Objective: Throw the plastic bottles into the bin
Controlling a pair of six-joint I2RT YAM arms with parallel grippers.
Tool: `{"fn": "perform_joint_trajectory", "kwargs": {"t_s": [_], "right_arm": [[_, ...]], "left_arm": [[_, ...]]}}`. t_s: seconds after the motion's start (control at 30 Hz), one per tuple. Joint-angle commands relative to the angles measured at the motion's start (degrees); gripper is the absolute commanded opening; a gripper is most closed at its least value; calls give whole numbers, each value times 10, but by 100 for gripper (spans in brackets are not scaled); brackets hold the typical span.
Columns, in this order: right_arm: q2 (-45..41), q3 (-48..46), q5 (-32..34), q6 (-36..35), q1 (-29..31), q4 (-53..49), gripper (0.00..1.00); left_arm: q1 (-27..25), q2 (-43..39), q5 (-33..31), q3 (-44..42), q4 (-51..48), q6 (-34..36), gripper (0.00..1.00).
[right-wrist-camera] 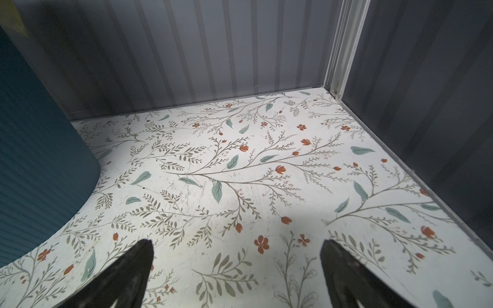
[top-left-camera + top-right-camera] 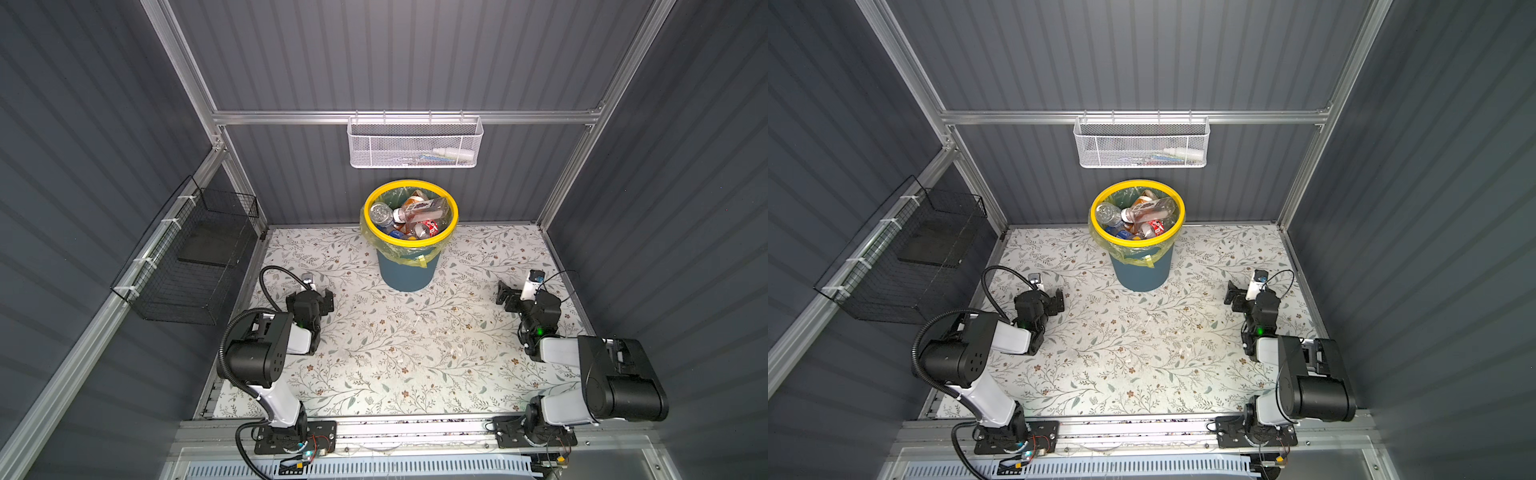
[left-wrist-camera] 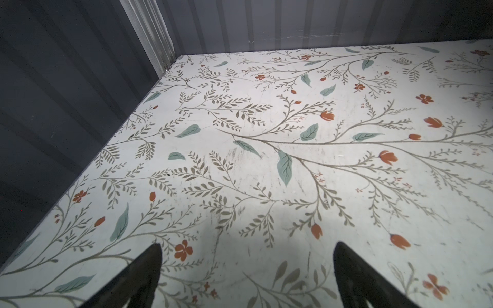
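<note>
since every bottle in sight lies inside it, the bin [image 2: 405, 276] reads as full and the job as likely finished. in both top views the plastic bottles [image 2: 415, 216] are heaped up to its yellow rim. it stands at the back middle of the flowered table [image 2: 395, 353], a spot either arm could reach. the left gripper [image 2: 323, 297] and right gripper [image 2: 505, 296] hang low at opposite sides with jaws spread, holding nothing, probably parked clear of the bin. the left wrist view shows wide-apart fingers [image 3: 149, 266] over bare tabletop, with no bottle between them. the right wrist view shows the same spread fingers [image 1: 133, 266], with the bin's teal wall close by.
</note>
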Motion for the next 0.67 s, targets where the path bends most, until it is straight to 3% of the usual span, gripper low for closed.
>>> {"fn": "perform_joint_trajectory", "kwargs": {"t_s": [0.0, 0.07, 0.1, 0.17, 0.27, 0.63], "right_arm": [[4, -31, -63, -26, 2, 73, 99], [4, -15, 45, 18, 2, 48, 99], [0, -3, 65, 28, 0, 13, 99], [-1, -3, 29, 10, 1, 14, 99], [1, -6, 70, 28, 1, 21, 99], [2, -2, 65, 25, 1, 15, 99]], "left_arm": [[1, -2, 7, 4, 7, 11, 100], [1, -2, 8, 5, 6, 11, 100], [1, -2, 7, 6, 5, 11, 100], [1, -2, 8, 6, 6, 11, 100], [1, -2, 7, 6, 6, 11, 100], [9, -1, 28, 13, -12, 8, 100]]}}
